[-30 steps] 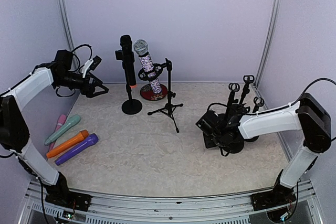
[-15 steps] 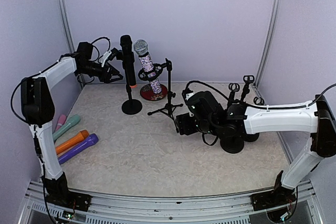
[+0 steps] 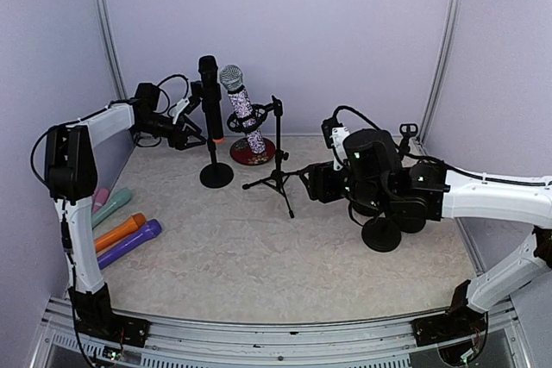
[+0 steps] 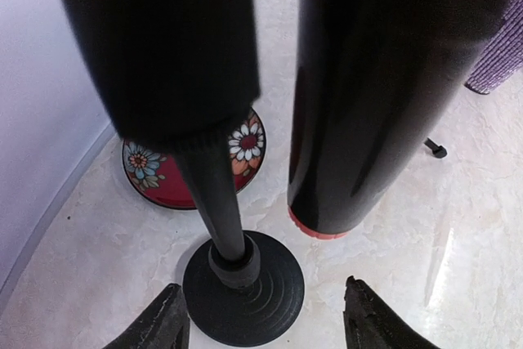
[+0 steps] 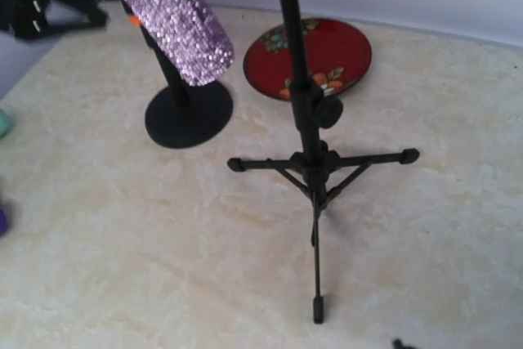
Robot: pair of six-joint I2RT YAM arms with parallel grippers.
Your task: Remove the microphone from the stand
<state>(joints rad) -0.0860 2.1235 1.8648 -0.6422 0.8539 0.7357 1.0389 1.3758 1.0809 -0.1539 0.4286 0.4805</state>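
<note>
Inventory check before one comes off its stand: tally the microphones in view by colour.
Black microphone: 1
Sparkly purple microphone: 1
Plain purple microphone: 1
Orange microphone: 1
Mint green microphone: 1
Pink microphone: 1
Total: 6

Three cameras cover one table (image 3: pixel 259 256) of microphone stands.

The overhead camera looks down from above and behind the arm bases (image 3: pixel 95 312), taking in the whole table up to the back wall (image 3: pixel 276 32). The left wrist camera sits very close to the black microphone (image 4: pixel 384 79) and its round-base stand (image 4: pixel 243 288), facing down along them, with the tips of the left pincer (image 4: pixel 270 324) at the bottom edge. The right wrist camera looks from farther off, downward across the table at the tripod stand (image 5: pixel 315 161). All three views share the red flowered plate (image 5: pixel 327 51) and the round-base stand; the overhead and right wrist views also share the purple glitter microphone (image 5: pixel 176 26).
</note>
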